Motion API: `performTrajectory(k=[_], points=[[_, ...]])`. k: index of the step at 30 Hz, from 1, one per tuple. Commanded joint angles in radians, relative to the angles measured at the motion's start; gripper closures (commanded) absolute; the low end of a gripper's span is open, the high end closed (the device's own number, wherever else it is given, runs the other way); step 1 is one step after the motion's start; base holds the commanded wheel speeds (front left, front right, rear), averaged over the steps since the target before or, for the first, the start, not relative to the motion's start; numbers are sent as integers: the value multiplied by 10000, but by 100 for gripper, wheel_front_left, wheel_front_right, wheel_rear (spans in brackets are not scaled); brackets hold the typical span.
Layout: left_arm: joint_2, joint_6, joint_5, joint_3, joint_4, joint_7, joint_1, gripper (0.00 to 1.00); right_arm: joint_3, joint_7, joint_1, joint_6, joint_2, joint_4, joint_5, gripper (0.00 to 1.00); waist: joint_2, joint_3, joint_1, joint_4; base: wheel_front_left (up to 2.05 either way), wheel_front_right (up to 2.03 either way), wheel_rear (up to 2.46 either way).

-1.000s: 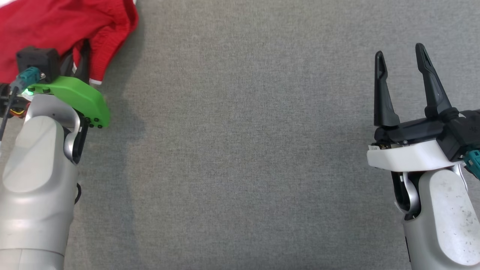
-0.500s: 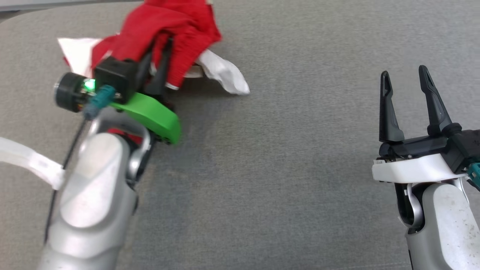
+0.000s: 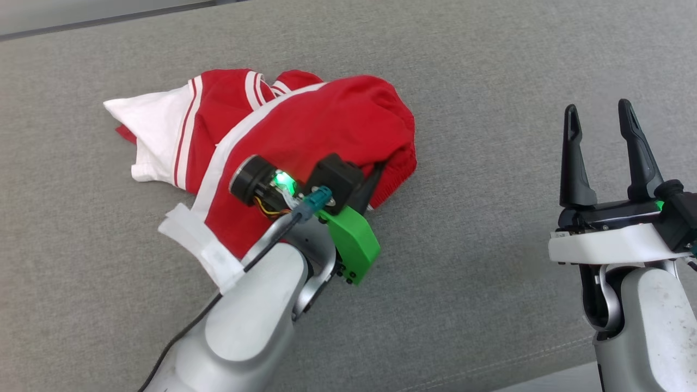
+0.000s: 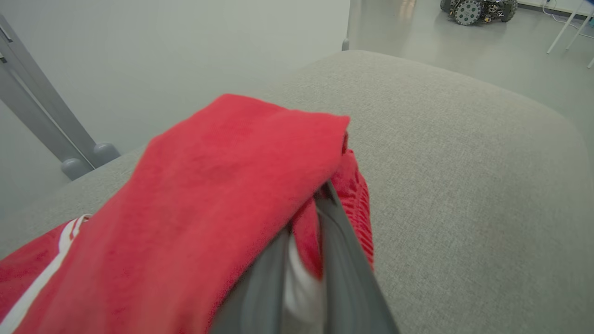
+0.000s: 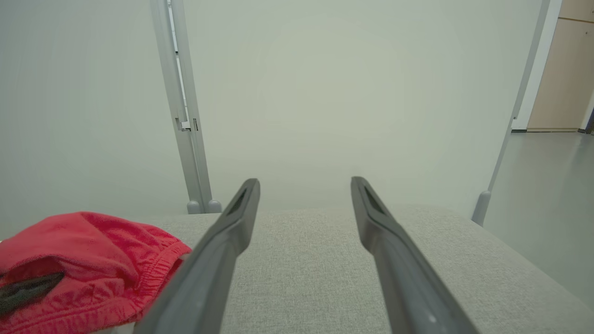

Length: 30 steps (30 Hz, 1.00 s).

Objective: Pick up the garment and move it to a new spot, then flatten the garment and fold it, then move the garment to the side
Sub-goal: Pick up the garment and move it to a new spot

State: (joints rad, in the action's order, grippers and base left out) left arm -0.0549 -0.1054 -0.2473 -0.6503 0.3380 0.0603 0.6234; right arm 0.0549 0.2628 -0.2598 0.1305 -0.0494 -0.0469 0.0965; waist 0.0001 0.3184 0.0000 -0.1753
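The garment [image 3: 305, 125] is red with white stripes and a white panel, and it lies crumpled on the grey padded surface [image 3: 490, 81] left of centre. My left gripper [image 3: 373, 179] is shut on the garment's near right edge, its fingers mostly buried under the cloth. In the left wrist view the red garment [image 4: 209, 185] drapes over the left gripper [image 4: 308, 208], with cloth pinched between its fingers. My right gripper [image 3: 596, 111] stands open and holds nothing, well to the right of the garment. In the right wrist view the right gripper [image 5: 304, 182] points over the surface, with the garment [image 5: 93, 246] at lower left.
The padded surface's far edge [image 3: 109, 22] runs across the top left, and its near edge cuts the lower right corner. Beyond it stand a pale wall and metal posts [image 5: 181, 106]. A small wheeled machine [image 4: 478, 9] sits on the floor far off.
The head camera has shifted. My left arm has carried the garment from the far left toward the middle, and the cloth now lies spread wider. The right gripper stays open.
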Motion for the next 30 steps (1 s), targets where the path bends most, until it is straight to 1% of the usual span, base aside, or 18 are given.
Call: performTrajectory(k=[1, 5, 6, 7, 8, 9, 13, 18, 21, 23, 25, 30], points=[[5, -41, -103, -240, 179, -48, -31, 100, 51, 33, 12, 4, -16, 57, 70, 0, -1, 231, 0, -519, 0, 0, 0], [33, -78, -283, -1189, 817, -73, -237, 100, 213, 31, 64, 4, -15, 123, 165, 0, -1, 307, 0, -808, 0, 0, 0], [36, -35, -420, -1364, 901, -149, -266, 93, 235, 31, 80, 4, -16, 131, 186, 0, -1, 312, 0, -855, 0, 0, 0], [35, 44, -479, -1493, 973, -222, -250, 55, 254, 33, 95, 4, -16, 137, 194, 0, -1, 313, 0, -877, 0, 0, 0], [33, 102, -550, -1650, 1061, -274, -261, 11, 265, 33, 108, 4, -16, 146, 196, 0, -1, 304, 0, -898, 0, 0, 0], [34, 157, -645, -1766, 1122, -319, -254, 0, 279, 31, 116, 4, -16, 157, 192, 0, -1, 292, 0, -905, 0, 0, 0], [30, 439, -1082, -2052, 1324, -583, -80, 0, 347, 31, 144, 4, -16, 194, 134, 0, -1, 141, 0, -838, 0, 0, 0], [30, 708, -1372, -2198, 1193, -825, 183, 0, 462, 31, 232, 4, -19, 151, 15, 0, -1, -140, 0, -492, 0, 0, 0], [30, 683, -1456, -2255, 961, -852, 145, 0, 525, 33, 331, 4, -19, 144, -82, 0, -1, -355, 0, -240, 0, 0, 0], [-108, 605, -1529, -2338, 712, -729, -52, 0, 560, 33, 376, 3, -21, 149, -117, 0, -1, -506, 0, -75, 0, 0, 0], [-306, 674, -1531, -2367, 416, -654, -268, 0, 622, 31, 449, 4, -21, 151, -169, 0, -1, -663, 0, 99, 0, 0, 0], [-848, 1107, -1665, -2218, -685, -485, -936, 0, 793, 33, 665, 3, -23, 95, -261, 0, -1, -968, 0, 499, 0, 0, 0]])
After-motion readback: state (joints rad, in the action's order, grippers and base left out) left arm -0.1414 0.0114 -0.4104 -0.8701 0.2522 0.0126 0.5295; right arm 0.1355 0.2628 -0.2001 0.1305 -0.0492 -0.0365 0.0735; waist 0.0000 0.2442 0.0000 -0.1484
